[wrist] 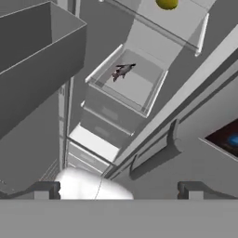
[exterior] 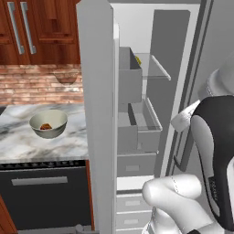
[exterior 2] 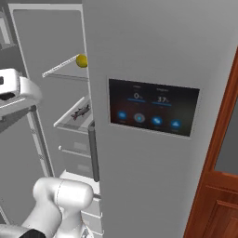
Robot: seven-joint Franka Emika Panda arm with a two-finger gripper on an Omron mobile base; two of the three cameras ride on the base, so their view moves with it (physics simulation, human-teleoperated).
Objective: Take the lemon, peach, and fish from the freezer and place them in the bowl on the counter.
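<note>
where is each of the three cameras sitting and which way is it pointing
Left base view: behind the arm to its left, facing the open freezer and the counter with the bowl; white arm links at lower right.
Right base view: behind to the right, facing the freezer's closed door with the display panel; arm links at lower left.
Hand view: on the hand, looking into the freezer at the fish in a drawer; open gripper at bottom.
Shared: the lemon on the glass shelf and the fish.

Both base views flank the open freezer (exterior: 137,91) closely, hand view looks down its shelves.
</note>
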